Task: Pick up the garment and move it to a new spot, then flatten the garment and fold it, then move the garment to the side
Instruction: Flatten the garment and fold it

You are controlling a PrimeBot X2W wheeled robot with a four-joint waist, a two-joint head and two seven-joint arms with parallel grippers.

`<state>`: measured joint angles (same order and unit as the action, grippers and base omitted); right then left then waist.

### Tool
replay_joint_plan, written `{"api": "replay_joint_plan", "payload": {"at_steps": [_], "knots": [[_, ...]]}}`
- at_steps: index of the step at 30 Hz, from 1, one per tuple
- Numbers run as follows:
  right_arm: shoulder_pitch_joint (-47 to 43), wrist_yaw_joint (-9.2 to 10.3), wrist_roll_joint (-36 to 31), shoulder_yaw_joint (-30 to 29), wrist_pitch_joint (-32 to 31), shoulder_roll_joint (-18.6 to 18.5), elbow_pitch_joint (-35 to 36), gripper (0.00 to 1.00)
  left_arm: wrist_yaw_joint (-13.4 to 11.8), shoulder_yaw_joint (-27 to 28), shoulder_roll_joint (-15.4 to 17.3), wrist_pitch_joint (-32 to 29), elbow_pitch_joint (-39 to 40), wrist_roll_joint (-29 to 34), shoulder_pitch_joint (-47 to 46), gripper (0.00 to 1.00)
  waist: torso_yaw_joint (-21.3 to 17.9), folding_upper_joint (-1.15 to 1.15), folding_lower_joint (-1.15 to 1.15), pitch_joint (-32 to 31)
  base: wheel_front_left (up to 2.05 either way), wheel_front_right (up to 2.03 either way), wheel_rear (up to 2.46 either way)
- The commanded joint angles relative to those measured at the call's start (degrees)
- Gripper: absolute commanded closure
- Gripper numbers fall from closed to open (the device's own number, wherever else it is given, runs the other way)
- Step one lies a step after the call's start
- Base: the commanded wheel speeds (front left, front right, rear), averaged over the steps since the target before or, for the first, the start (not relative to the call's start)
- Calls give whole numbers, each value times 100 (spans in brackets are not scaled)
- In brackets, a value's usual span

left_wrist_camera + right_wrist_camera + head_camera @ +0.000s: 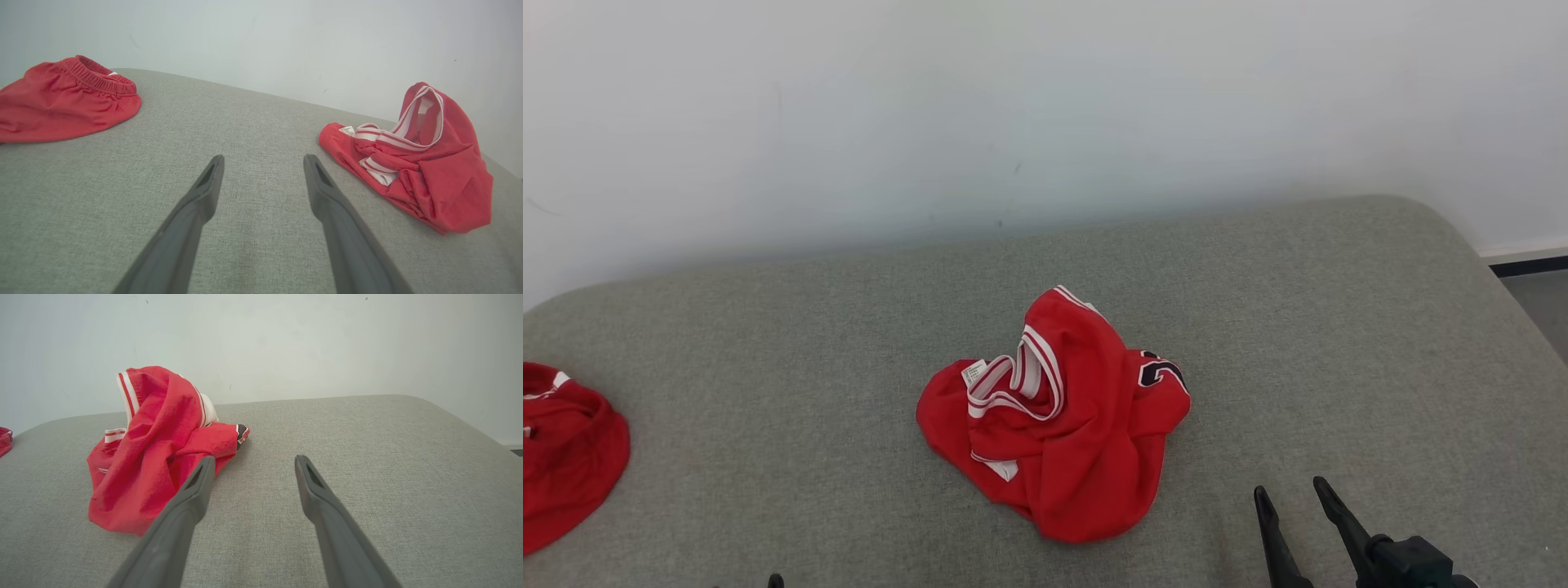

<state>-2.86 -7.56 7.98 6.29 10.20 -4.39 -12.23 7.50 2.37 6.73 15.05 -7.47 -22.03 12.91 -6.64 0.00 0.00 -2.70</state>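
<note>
The right end effector (1291, 490) and left end effector (264, 157) were both spread wide and empty, pointing across the grey counter (768, 327). The jersey (1062, 433), red and crumpled, lay mid-counter, near the right one, untouched. Another red garment (568, 457) lay far left.

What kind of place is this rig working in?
Probably an indoor test or demo room set up for laundry folding, not clearly a home: a grey fabric-covered pad beside a bare white wall, with a crumpled red jersey and a second red garment on it.
</note>
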Motion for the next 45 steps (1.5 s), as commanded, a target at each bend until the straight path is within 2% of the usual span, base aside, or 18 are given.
{"api": "replay_joint_plan", "payload": {"at_steps": [1, 9, 15, 20, 25, 32, 40, 45], "knots": [[24, 13, 47, 16, 45, 18, -21, 0, -3, -15, 30, 19, 6, -77, -9, 0, -11, 0, 0, 0, 0, 0, 0], [27, 13, 71, 14, 66, 25, -68, 0, -3, -432, 36, -43, -133, -487, -327, 0, -36, 0, 0, 0, 0, 0, 0], [74, 13, 72, 100, 57, 33, -46, 0, -3, -978, 115, -788, -413, -903, -1332, 0, -142, 0, 0, 67, 0, 0, 0], [112, 13, 91, 188, 42, 48, -57, 0, -33, -1279, -53, -1522, -678, -1195, -2291, 0, -374, 0, 0, 176, 0, 0, 0], [165, 13, 116, 277, 49, 58, -108, 0, -240, -1373, -194, -2067, -888, -1360, -3041, 0, -715, 0, 0, 342, 0, 0, 0], [263, 13, 152, 349, 74, 48, -130, 0, -478, -1375, -170, -2546, -1183, -1447, -3542, 0, -1111, 0, 0, 572, 0, 0, 0], [387, 13, 200, 426, 123, 40, -198, 0, -472, -1388, -153, -2658, -1434, -1516, -3837, 0, -1476, 0, 0, 737, 0, 0, 0], [418, 13, 258, 492, 159, 36, -272, 0, -661, -1351, -107, -2571, -1603, -1380, -3909, 0, -1608, 0, 0, 739, 0, 0, 0]]}}
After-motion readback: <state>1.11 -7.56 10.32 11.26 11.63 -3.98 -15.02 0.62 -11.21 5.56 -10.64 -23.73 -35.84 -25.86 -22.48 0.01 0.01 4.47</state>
